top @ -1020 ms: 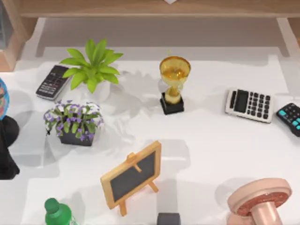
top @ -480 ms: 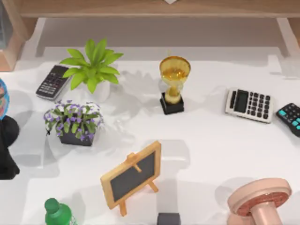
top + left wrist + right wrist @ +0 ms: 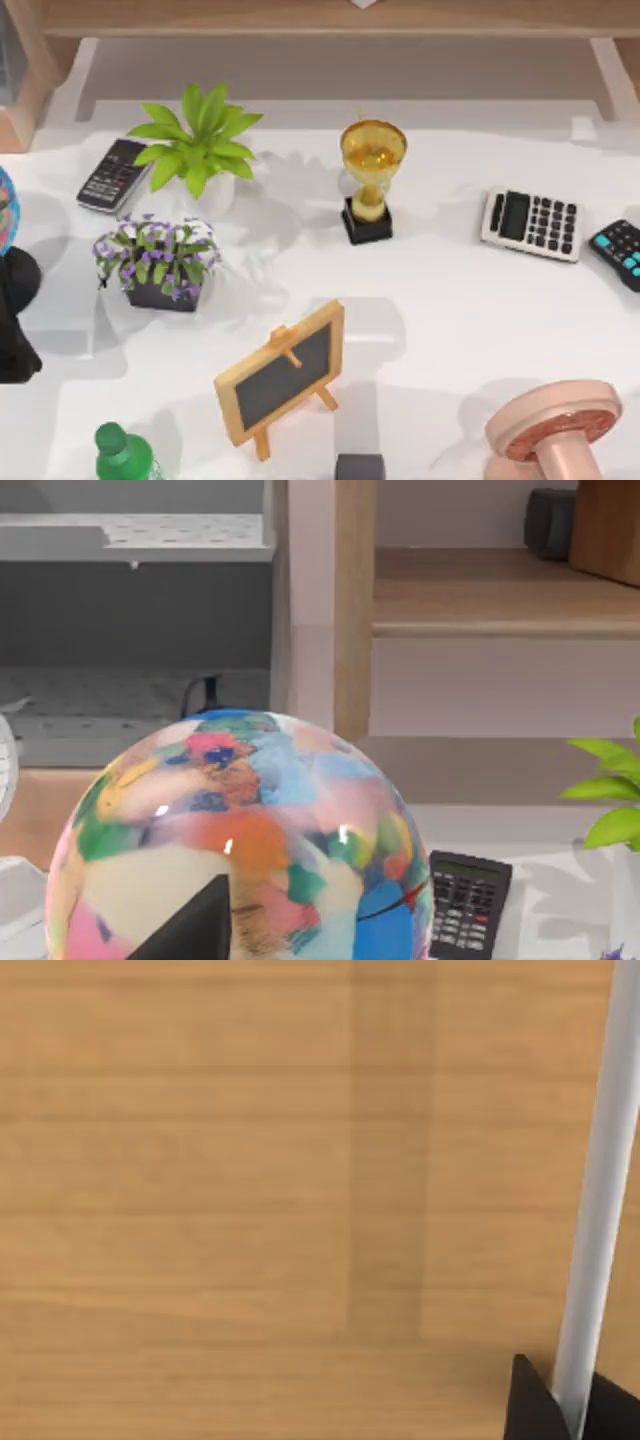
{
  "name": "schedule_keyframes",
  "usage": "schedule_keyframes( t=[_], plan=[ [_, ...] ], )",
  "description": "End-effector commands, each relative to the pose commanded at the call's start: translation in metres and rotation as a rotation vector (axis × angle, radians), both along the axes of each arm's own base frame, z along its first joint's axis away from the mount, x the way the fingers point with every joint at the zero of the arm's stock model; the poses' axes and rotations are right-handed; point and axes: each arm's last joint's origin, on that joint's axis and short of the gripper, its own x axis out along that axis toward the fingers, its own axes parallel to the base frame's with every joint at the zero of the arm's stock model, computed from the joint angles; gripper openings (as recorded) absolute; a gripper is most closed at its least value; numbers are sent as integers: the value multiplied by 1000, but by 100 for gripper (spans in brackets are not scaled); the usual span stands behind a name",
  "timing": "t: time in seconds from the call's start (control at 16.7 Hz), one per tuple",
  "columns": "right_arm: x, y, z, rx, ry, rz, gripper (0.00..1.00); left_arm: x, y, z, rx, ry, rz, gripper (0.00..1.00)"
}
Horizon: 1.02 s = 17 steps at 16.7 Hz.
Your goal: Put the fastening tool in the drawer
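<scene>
The fastening tool is out of view. In the right wrist view a light wooden drawer front [image 3: 250,1160] is very close. A white bar handle [image 3: 600,1180] runs down it. My right gripper [image 3: 570,1410] has its dark fingertips pressed on either side of that handle. In the left wrist view one dark finger [image 3: 195,930] of my left gripper hangs just in front of a colourful globe [image 3: 240,840].
On the white table stand a gold trophy [image 3: 370,180], a green plant [image 3: 195,140], a purple flower pot [image 3: 158,262], a small chalkboard [image 3: 282,372], a grey calculator [image 3: 531,224], a black calculator [image 3: 620,250], a green bottle [image 3: 122,455] and a pink stand [image 3: 555,430].
Nothing on the table has moved. Only the faint shadow at the table's far right corner has shifted a little.
</scene>
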Motion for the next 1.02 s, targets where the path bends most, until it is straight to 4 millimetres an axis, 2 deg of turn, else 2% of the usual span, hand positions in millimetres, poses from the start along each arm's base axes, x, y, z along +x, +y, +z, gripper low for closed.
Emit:
schedule_keyframes(
  t=[0.3, 0.6, 1.02],
  plan=[
    [41, -1, 2, 0, -7, -5, 0, 0, 0, 0, 0, 0, 0, 100],
    [46, -1, 2, 2, -3, -5, 0, 0, 0, 0, 0, 0, 0, 100],
    [46, -1, 2, 2, -3, -5, 53, 0, 0, 0, 0, 0, 0, 100]
  ],
)
